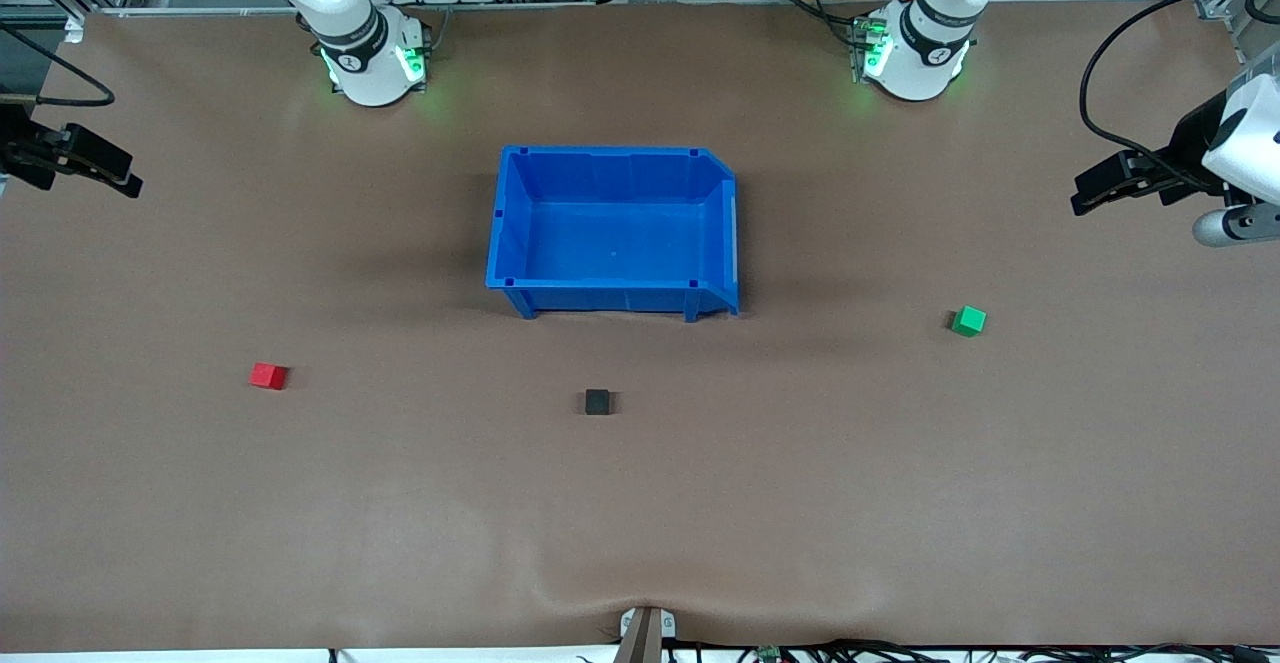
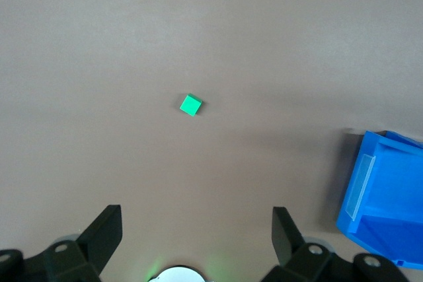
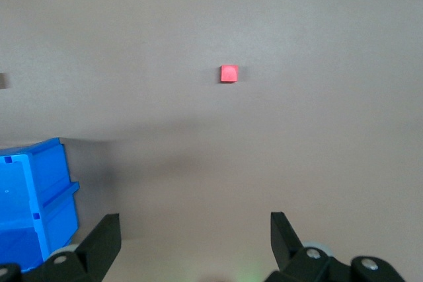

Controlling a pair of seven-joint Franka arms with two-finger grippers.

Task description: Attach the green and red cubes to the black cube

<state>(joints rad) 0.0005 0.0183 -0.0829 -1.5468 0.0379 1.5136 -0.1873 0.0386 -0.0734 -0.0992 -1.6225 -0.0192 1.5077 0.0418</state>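
Presently, the table (image 1: 640, 503) carries four items, listed by size. Largest is the blue bin (image 1: 612, 233), standing mid-table with nothing visible inside; it plays no part in the assembly.

The left gripper (image 2: 197, 232) hangs in the air over the left arm's end of the table, and the right gripper (image 3: 195, 236) over the right arm's end. On both, the jaws stand spread wide with nothing between them.

The three cubes are equal in size and very small against the bin. The black cube (image 1: 597, 401) sits nearer the front camera than the bin, roughly mid-table. The green cube (image 1: 968, 320) lies toward the left arm's end, well apart from the black cube. The red cube (image 1: 268, 375) lies toward the right arm's end, likewise well apart.

Handling, as a judgement: each cube looks solid, rigid and light, with flat, smooth faces and sharp edges. A firm pinch should not deform it, but a light cube may skid on the mat if nudged by one finger first. Recommended hold: two opposite vertical faces, fingers square to them. The green cube sits rotated relative to the left gripper's fingers in the wrist view, so wrist alignment is advisable. Leave free the face intended to meet the black cube.
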